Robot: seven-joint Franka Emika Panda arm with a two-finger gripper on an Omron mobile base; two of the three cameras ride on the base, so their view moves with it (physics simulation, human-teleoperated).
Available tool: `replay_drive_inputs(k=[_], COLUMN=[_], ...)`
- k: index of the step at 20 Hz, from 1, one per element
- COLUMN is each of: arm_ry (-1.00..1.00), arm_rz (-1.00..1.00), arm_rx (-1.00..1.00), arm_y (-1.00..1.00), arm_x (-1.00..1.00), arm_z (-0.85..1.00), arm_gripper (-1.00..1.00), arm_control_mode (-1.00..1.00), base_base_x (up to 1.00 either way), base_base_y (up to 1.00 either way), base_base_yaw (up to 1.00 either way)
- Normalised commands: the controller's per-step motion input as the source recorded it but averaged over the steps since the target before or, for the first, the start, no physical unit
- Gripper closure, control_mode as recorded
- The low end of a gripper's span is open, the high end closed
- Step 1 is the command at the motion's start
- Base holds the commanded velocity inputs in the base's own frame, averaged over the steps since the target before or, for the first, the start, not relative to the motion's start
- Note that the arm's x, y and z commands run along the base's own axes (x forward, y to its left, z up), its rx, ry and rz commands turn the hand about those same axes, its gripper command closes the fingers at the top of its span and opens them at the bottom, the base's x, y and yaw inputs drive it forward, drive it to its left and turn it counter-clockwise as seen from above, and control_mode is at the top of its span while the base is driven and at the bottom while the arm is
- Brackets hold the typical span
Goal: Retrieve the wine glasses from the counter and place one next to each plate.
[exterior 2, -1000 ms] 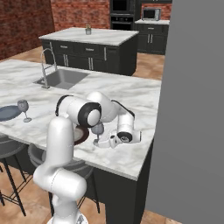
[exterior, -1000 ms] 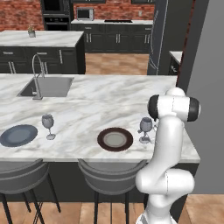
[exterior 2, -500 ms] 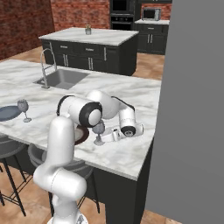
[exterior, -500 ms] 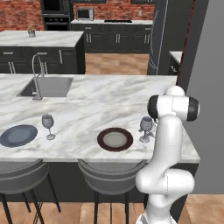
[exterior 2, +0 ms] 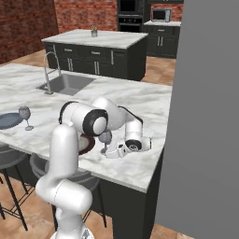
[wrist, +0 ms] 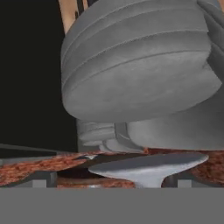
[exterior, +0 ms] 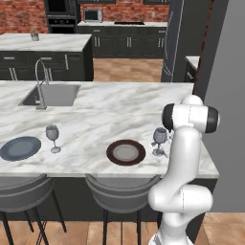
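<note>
Two wine glasses stand upright on the marble top with the sink. One wine glass [exterior: 52, 138] is just right of the blue-grey plate [exterior: 19, 148]. The other wine glass [exterior: 160, 140] [exterior 2: 105, 139] stands just right of the brown-rimmed plate [exterior: 126, 152], half hidden behind my arm in the right base view. My gripper [exterior 2: 111, 152] lies low over the marble, just right of that glass, pointing at it. It is open and holds nothing.
The sink [exterior: 51, 94] and its faucet [exterior: 39, 88] are at the back left of this top. Two grey stools [exterior: 122, 190] stand under its front edge. A grey wall [exterior 2: 205, 116] closes off the right side. The cooktop counter [exterior: 127, 23] runs along the far brick wall.
My hand has shifted slightly beside the right glass, with its jaws staying open. Both glasses and both plates stand where they were.
</note>
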Motion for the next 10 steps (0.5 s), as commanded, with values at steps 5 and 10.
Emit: replay_drive_inputs(k=[5,10], arm_ry=[-0.01,0.00], arm_rz=[-0.19,-0.09], arm_rx=[0.01,0.05], arm_y=[-0.11,-0.35], arm_x=[0.01,0.00], arm_z=[-0.05,0.00], arm_gripper=[-1.00,-1.00], arm_control_mode=[-1.00,-1.00], base_base_x=[0.00,0.00], base_base_y=[0.00,0.00], base_base_yaw=[0.00,0.00])
